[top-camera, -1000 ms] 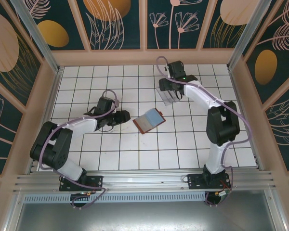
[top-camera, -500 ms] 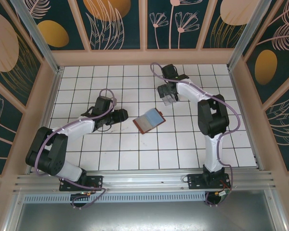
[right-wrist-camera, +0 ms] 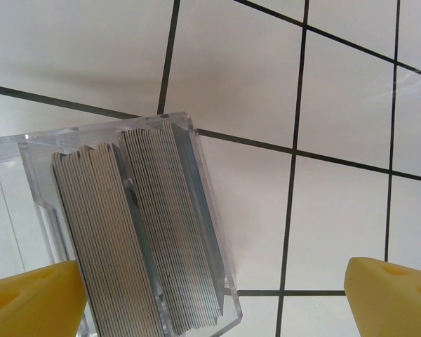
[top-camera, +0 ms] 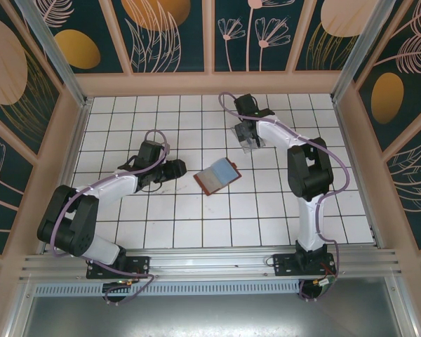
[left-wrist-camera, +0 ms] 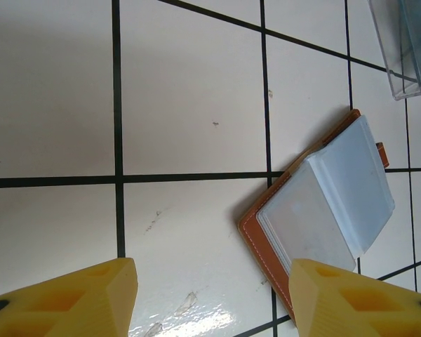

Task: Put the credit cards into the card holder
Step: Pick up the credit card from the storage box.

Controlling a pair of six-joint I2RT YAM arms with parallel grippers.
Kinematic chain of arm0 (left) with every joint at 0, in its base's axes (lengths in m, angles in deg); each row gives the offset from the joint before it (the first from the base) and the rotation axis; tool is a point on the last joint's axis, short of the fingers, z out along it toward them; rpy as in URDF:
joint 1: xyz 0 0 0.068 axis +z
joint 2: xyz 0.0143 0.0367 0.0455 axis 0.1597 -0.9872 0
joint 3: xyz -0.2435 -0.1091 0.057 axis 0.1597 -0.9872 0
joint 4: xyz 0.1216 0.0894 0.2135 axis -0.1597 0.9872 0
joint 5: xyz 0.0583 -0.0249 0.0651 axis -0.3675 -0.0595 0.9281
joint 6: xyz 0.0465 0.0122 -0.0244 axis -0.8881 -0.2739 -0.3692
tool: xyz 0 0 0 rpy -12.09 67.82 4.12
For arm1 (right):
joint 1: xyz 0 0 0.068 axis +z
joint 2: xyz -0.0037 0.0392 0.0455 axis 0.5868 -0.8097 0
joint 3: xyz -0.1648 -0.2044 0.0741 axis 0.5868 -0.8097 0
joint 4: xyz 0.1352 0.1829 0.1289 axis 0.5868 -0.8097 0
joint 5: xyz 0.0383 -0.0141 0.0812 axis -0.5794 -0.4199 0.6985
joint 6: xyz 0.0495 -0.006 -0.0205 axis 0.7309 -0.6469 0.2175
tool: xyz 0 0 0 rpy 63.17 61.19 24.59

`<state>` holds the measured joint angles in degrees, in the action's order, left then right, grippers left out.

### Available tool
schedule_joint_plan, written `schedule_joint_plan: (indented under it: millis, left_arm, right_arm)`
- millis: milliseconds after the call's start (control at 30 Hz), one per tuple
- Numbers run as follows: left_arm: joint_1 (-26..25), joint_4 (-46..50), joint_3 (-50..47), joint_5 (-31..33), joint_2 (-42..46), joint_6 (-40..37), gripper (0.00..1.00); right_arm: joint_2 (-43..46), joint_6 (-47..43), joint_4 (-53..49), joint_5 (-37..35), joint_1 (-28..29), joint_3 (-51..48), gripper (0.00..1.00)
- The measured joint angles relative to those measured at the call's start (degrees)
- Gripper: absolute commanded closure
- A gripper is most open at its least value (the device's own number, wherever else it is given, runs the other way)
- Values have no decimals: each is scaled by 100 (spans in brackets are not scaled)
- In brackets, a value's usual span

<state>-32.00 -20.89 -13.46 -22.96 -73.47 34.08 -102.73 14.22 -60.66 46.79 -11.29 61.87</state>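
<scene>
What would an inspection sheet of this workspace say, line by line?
Surface: white tiled table, a few faint scuff marks.
Job's things: card holder lying open, clear sleeves up; credit cards stacked on edge in a clear tray.
Clutter: nothing seen.
Grippers: left gripper open, empty, just short of the card holder; right gripper open wide over the tray's end, holding nothing.
Cables: purple cables looped along both arms.
Surroundings: floral panel walls; aluminium rails at the near edge.
</scene>
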Motion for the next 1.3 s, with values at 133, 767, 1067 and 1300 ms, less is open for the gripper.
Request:
schedule_joint_plan:
  millis: [133, 767, 1067, 1300]
  left_arm:
    - [0, 22, 2, -9, -2, -2, 40]
    - [0, 57, 173, -354, -361, -42, 41]
    - [0, 63, 376, -400, -535, -46, 41]
    - [0, 66, 431, -527, -638, -72, 42]
  right_arm:
    - [0, -52, 2, -24, 0, 0, 19]
    - [0, -70, 92, -144, 4, -11, 57]
    - [2, -144, 136, -144, 11, -42, 81]
    - [2, -173, 153, -142, 24, -48, 100]
